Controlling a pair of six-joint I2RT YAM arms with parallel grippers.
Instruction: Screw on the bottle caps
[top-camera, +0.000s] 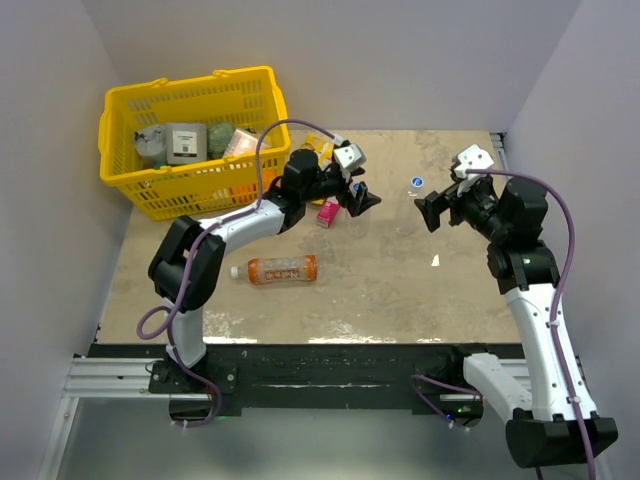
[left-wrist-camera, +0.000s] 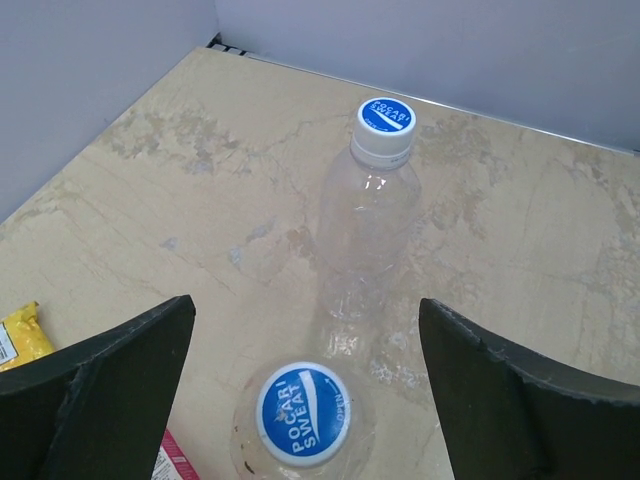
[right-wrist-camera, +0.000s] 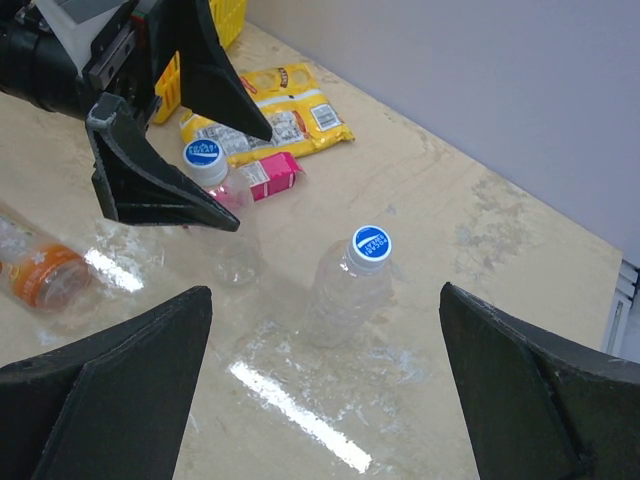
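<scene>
- Caps on show number two, both blue-topped, and each sits on the neck of an upright bottle. The nearer cap (left-wrist-camera: 303, 413) lies between the left tool's fingers, and the farther cap (left-wrist-camera: 385, 117) stands beyond it toward the back wall.
- The nearer clear bottle (right-wrist-camera: 225, 240) and the farther clear bottle (left-wrist-camera: 365, 230) stand apart on the bench (top-camera: 400, 290), not touching.
- The left tool (left-wrist-camera: 307, 303) has its fingers spread wide, one on each side of the nearer cap. A gap shows on both sides and it grips nothing.
- The right tool (right-wrist-camera: 325, 292) is also spread wide and empty. It faces the farther clear bottle without touching it.
- The orange bottle (top-camera: 282, 269) lies on its side beside the left arm, well apart from the two upright ones.
- A pink packet (right-wrist-camera: 270, 175) lies close beside the nearer clear bottle, with a yellow packet (right-wrist-camera: 270, 110) behind it. A yellow basket (top-camera: 190, 135) of goods fills the far left corner.
- From above, the left tool hides the nearer clear bottle, and the farther cap is only a blue dot.
- The orange bottle's neck end is too small to read from above, and the frame edge cuts it off in the right wrist view.
- Whether either cap is screwed tight cannot be told.
</scene>
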